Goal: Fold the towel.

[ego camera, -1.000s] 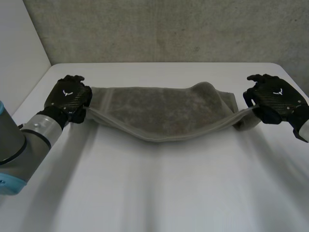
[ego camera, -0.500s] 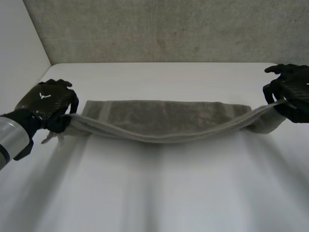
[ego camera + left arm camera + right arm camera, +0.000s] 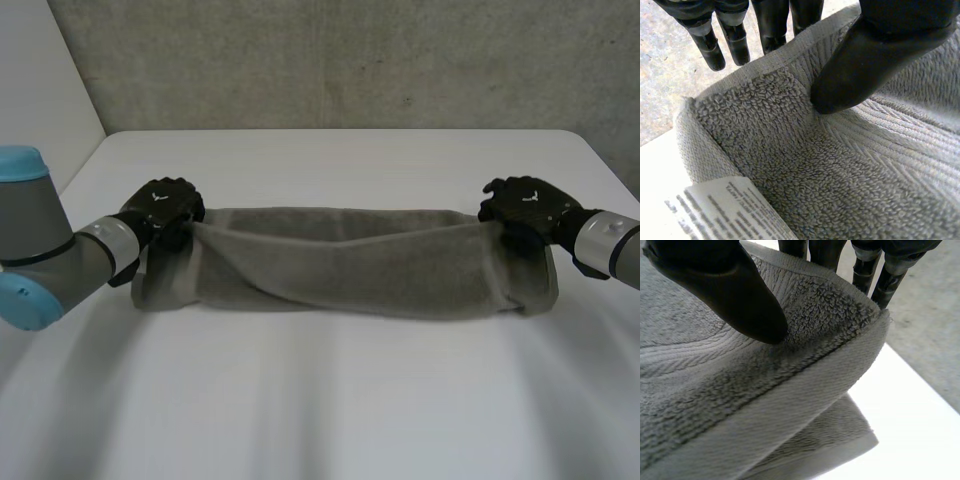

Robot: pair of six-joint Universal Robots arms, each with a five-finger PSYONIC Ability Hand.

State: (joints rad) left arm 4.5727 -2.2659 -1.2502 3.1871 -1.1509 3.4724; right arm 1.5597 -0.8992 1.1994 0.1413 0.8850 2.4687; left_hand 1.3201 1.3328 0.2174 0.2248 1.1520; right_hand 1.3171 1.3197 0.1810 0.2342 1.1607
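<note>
I'm seeing the grey towel (image 3: 350, 262) lying doubled lengthwise on the white desk (image 3: 330, 400), stretching from 9 to 3 o'clock. L hand (image 3: 165, 207) is pinching the towel's 9 o'clock end, its thumb (image 3: 865, 60) pressing cloth against the fingers (image 3: 735, 40). A white label (image 3: 725, 212) is showing nr that corner. R hand (image 3: 525, 205) is pinching the 3 o'clock end the same way, thumb on top, fingers behind the edge.

Left robot hand (image 3: 165, 206), right robot hand (image 3: 525, 203) pinch towel (image 3: 350, 262).
</note>
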